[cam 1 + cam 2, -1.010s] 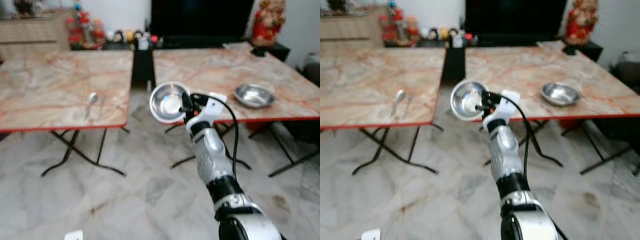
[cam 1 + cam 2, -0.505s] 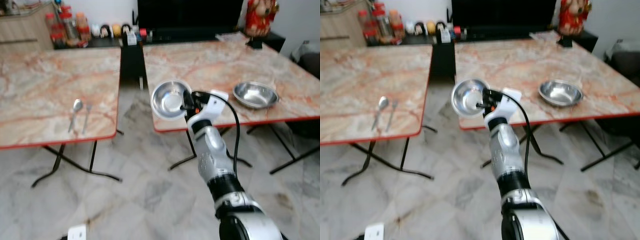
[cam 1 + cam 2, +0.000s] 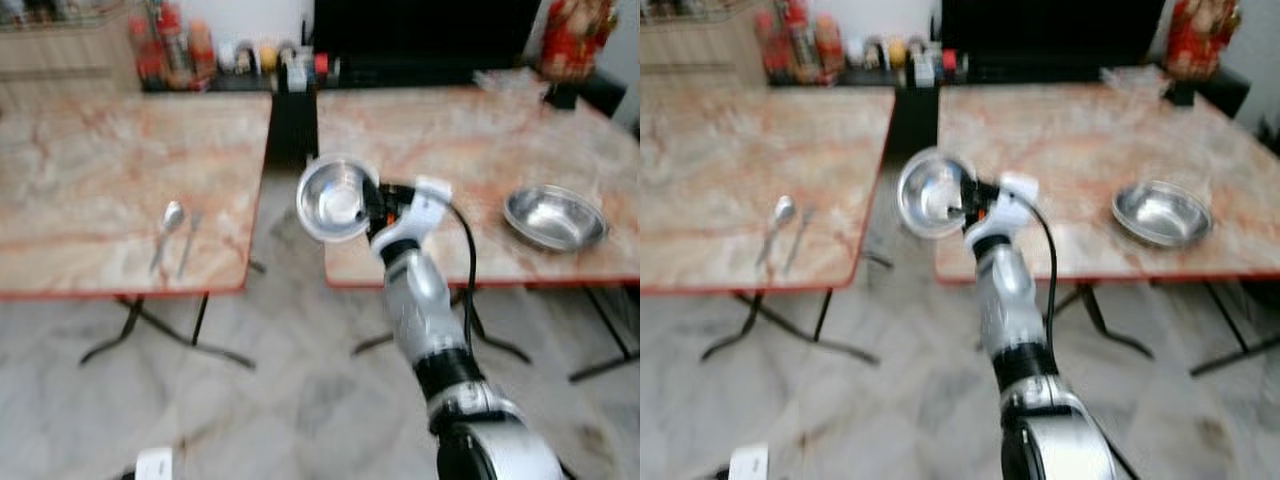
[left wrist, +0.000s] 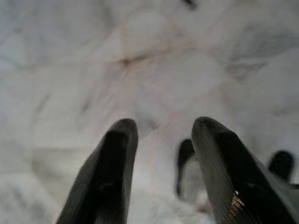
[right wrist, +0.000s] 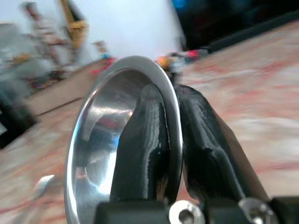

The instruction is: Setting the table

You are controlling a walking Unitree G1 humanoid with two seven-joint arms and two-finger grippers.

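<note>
Left hand [image 4: 161, 140] fingers apart over the marble floor [image 3: 250, 410]. Spoon [image 3: 167, 228] and fork [image 3: 188, 243] near left desk [image 3: 90, 190] front edge. Right hand [image 3: 372, 210] clamped on shiny steel bowl [image 3: 333, 198] rim, tilted, empty, over the gap between desks. Second bowl [image 3: 555, 217] empty on right desk [image 3: 450, 150]

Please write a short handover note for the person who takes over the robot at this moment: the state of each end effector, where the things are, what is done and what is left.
Right end effector: shut on the rim of a steel bowl, held up on edge over the gap between the two tables.
Left end effector: open, holding nothing, pointing at the floor.
Left table: spoon and fork lie side by side near the front edge.
Right table: second bowl already set near the front.
Left to do: probably set the held bowl on the left table by the cutlery.
</note>
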